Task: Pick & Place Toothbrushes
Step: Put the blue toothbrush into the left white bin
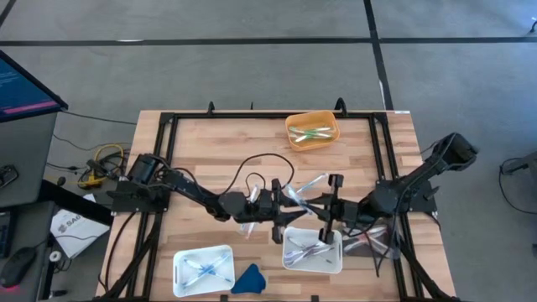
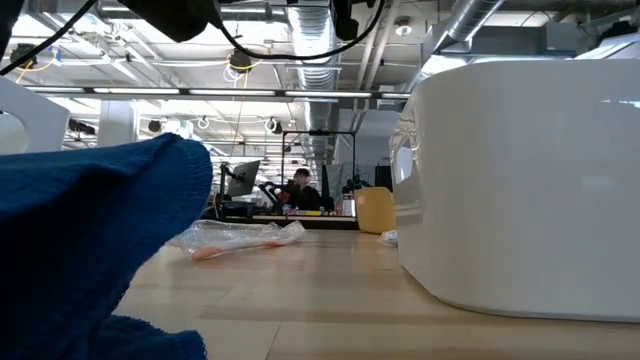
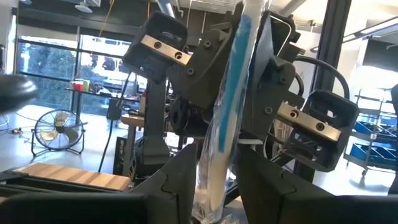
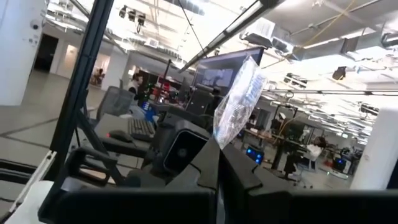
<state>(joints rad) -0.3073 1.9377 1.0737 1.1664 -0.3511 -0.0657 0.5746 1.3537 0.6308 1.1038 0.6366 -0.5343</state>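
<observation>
Right up close in the left wrist view, a toothbrush in a clear wrapper (image 3: 225, 118) stands between the two dark fingers of the left pincer (image 3: 214, 180). It has a blue stripe down it. The left pincer is partly open around the wrapper, low down on it.

From above, the same wrapped toothbrush (image 1: 304, 191) hangs in the air between the two arms, over the middle of the wooden surface (image 1: 226, 147). The right pincer (image 1: 333, 210) is squeezed tight together. In its own wrist view a crinkly bit of clear wrapper (image 4: 238, 99) sticks up from between its fingers, so it looks like it is pinching the wrapper's other end.

I think the toothbrush is very light and stiff, like a thin stick. The wrapper around it is soft, thin and slippery, so it could slide or tear. My guess is the best place to hold is the middle of the stick, through the plastic, not the loose end.

Just below the arms sits a white tray (image 1: 312, 250) with toothbrushes in it. Another white tray (image 1: 203, 270) sits well to its left, with a blue cloth lump (image 1: 249, 279) just beside it. An orange tub (image 1: 312, 131) holds a few more at the far side. One more wrapped toothbrush (image 2: 240, 240) lies flat on the surface in the low view.
</observation>
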